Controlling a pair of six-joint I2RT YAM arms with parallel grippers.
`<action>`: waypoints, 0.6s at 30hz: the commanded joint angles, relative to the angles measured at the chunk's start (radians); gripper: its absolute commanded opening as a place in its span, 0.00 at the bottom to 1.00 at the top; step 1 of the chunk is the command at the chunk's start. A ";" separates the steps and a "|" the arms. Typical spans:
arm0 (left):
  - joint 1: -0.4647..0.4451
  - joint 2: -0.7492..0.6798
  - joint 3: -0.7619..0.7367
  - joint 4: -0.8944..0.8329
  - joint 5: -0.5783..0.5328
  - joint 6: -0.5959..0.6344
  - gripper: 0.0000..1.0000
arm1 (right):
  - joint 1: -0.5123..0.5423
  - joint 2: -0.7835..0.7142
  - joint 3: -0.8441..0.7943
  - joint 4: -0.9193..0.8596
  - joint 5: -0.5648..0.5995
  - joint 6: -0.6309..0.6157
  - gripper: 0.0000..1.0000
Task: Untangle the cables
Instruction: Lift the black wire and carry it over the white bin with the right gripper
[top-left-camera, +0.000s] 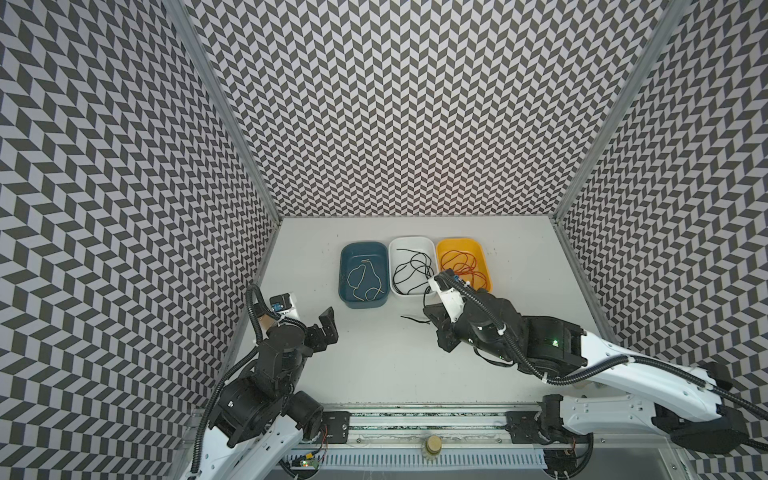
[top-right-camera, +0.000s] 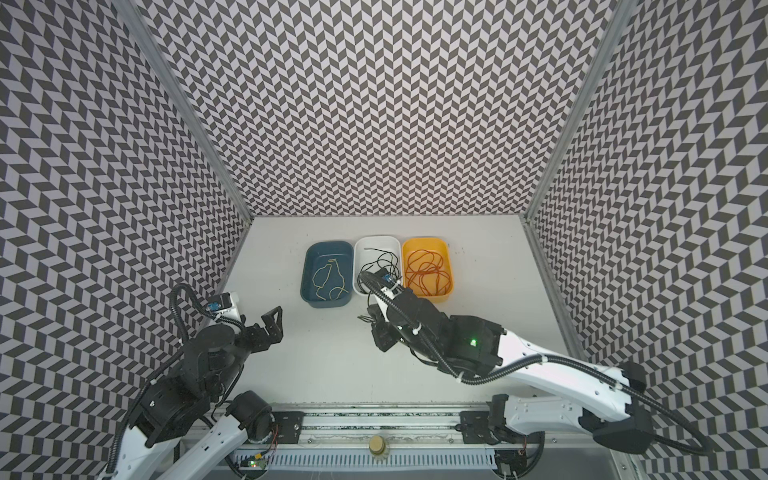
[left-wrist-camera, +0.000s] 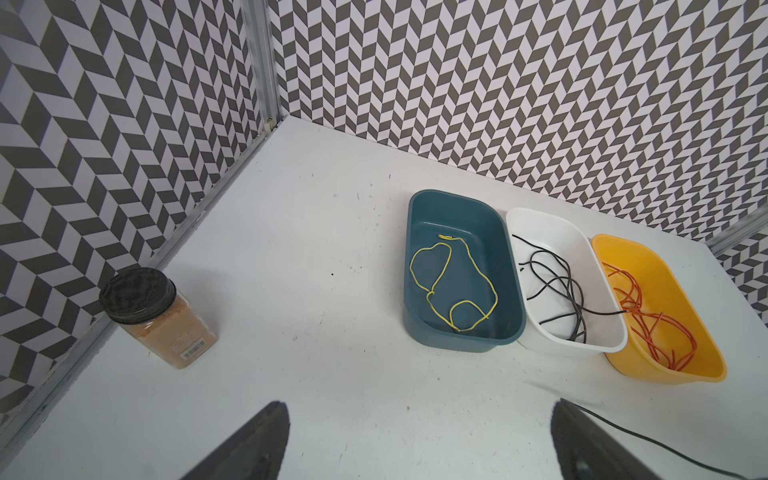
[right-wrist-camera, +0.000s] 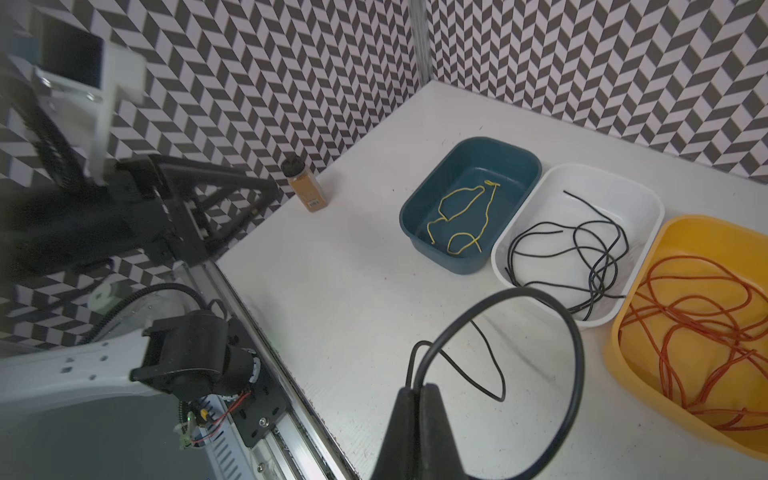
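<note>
The black cable (right-wrist-camera: 600, 272) lies mostly in loose, crossing loops inside the white tray (right-wrist-camera: 602, 178). A stretch of it hangs in the air (top-left-camera: 374, 365), just in front of that tray on the robot's side. There the right fingers (right-wrist-camera: 428, 436) are pressed together on it. One loop arches up from their tips, and a loose end hangs in the air close by. The pale yellow cable (left-wrist-camera: 431, 293) sits alone in the blue tray (left-wrist-camera: 453, 345), which touches the white tray on the left arm's side. The orange-red cable (right-wrist-camera: 690, 318) is piled in many overlapping loops in the yellow tray (left-wrist-camera: 665, 266), which sits tight against the white tray on the right arm's side. The left fingers (left-wrist-camera: 253, 449) are spread wide with nothing between them. They hang over bare surface well apart from the white tray, out past the blue tray and nearer the robot. A spice jar (left-wrist-camera: 156, 316) with a black lid and orange-brown powder stands upright by the side wall, farther from the white tray than the blue tray is. Chevron-patterned walls (top-left-camera: 415, 124) rise behind the white tray and on both sides.
</note>
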 joint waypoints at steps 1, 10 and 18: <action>-0.006 -0.008 -0.002 -0.021 -0.022 -0.018 1.00 | -0.008 0.033 0.107 -0.078 0.044 -0.090 0.00; -0.008 -0.005 -0.003 -0.022 -0.023 -0.018 1.00 | -0.199 0.187 0.370 -0.104 -0.135 -0.126 0.00; -0.009 -0.004 -0.004 -0.023 -0.029 -0.019 1.00 | -0.454 0.420 0.528 -0.098 -0.407 -0.062 0.00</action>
